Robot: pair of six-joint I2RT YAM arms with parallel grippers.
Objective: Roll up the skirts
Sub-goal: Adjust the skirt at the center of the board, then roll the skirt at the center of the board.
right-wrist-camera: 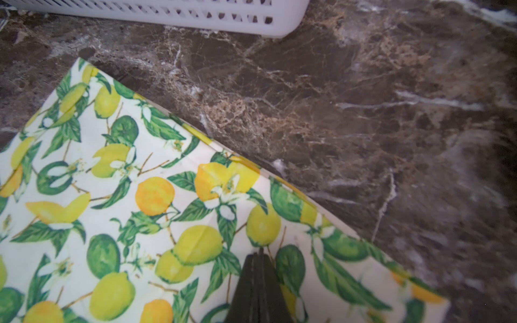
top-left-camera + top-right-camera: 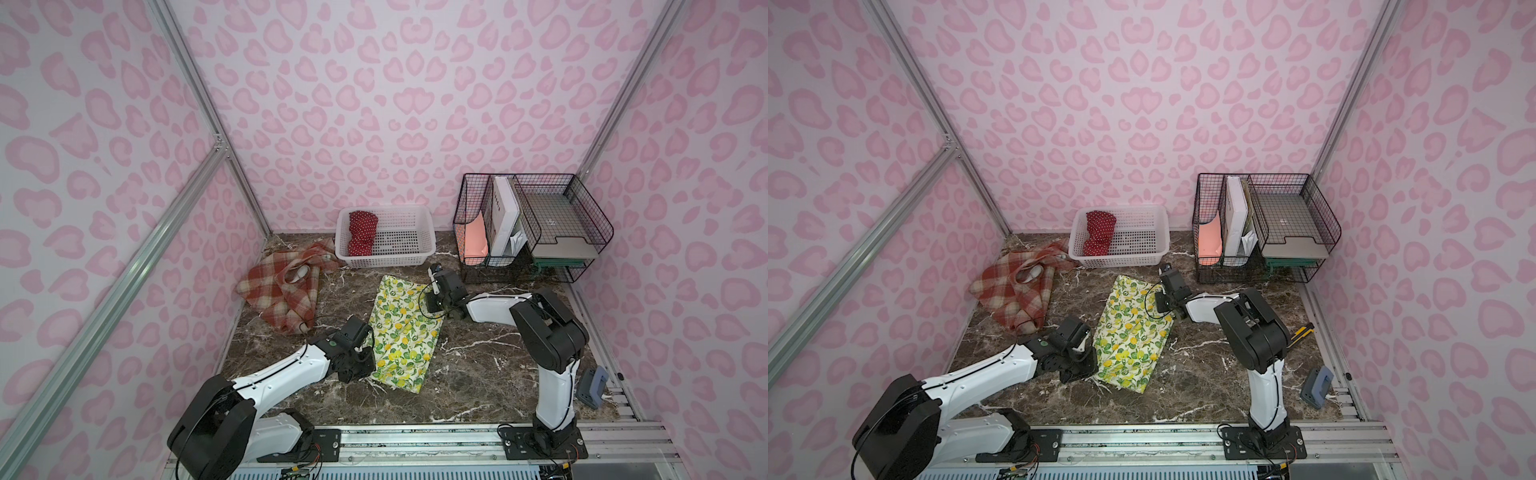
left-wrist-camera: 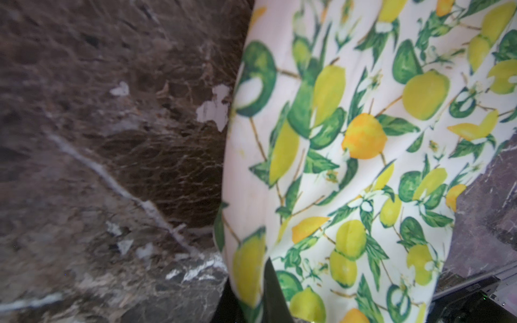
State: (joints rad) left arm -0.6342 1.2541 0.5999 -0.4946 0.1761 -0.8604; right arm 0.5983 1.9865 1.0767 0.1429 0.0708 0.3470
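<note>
The lemon skirt point(image 2: 401, 332) lies spread flat on the dark marble tabletop point(image 2: 478, 365) between the two end effectors. It is a long white-yellow panel printed with lemons and green leaves, and looks smooth apart from a few soft creases.

The left end effector point(image 3: 249, 302) is clamped on the skirt's edge on its own side; in the left wrist view the cloth rises into the dark fingers point(image 3: 275, 293) and drapes over them.

The right end effector point(image 1: 258, 257) rests on the skirt near the opposite edge with its jaws together (whether any fabric is pinched I cannot tell).

Beyond the right end effector stands the white lattice basket point(image 2: 415, 259), near but apart from the lemon skirt's far end. Inside it, at the end nearer the left arm's side, sits the polka-dot skirt point(image 2: 362, 232), a red bundle with white dots.

The plaid skirt point(image 2: 282, 291), thick rust-red and cream, lies crumpled beyond the left end effector, touching the basket's corner.
</note>
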